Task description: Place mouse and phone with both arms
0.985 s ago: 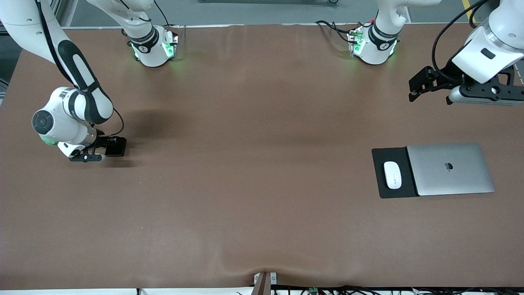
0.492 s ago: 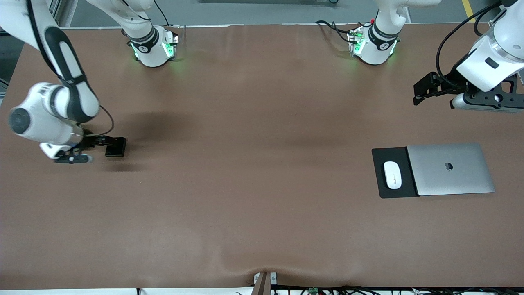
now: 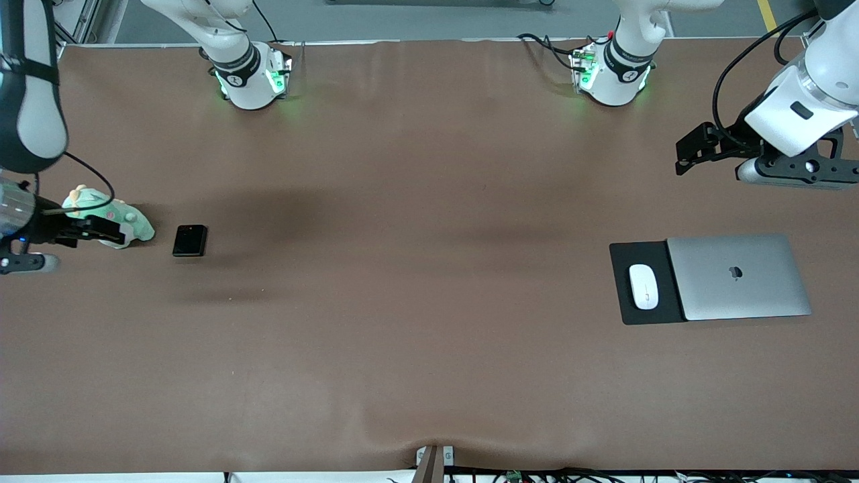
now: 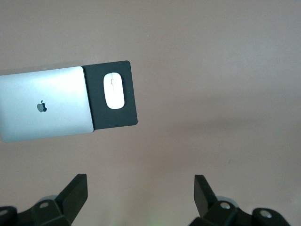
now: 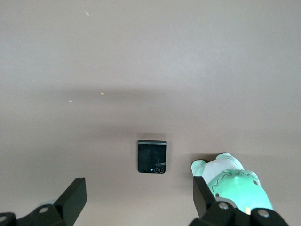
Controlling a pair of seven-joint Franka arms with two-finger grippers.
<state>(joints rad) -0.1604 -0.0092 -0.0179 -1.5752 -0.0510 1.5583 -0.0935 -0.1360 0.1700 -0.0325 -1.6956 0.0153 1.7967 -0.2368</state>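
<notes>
the phone (image 3: 190, 240) lies flat on the brown table (image 3: 416, 322) toward the right arm's end, just beside a green and white plush toy (image 3: 114, 221) and not touching it. the right gripper (image 3: 100, 231) is up over that toy with its fingers spread wide and nothing between them; in the right wrist view the phone (image 5: 152, 156) sits out ahead of the fingertips and between their lines, nearer one of them, its slightly longer side running along the reach of the gripper, while the toy (image 5: 233, 183) crowds one finger. the mouse (image 3: 643, 286) rests on the black mouse pad (image 3: 627, 312) with its long axis pointing from the front camera toward the robots' bases, and a closed silver laptop (image 3: 738, 276) overlaps the pad's edge. the left gripper (image 3: 688, 151) hangs over bare table, fingers wide apart and empty, with the mouse (image 4: 113, 90) well ahead of its tips. judging by this, each arm is the nearer one to its own thing, and both things look set down already.
</notes>
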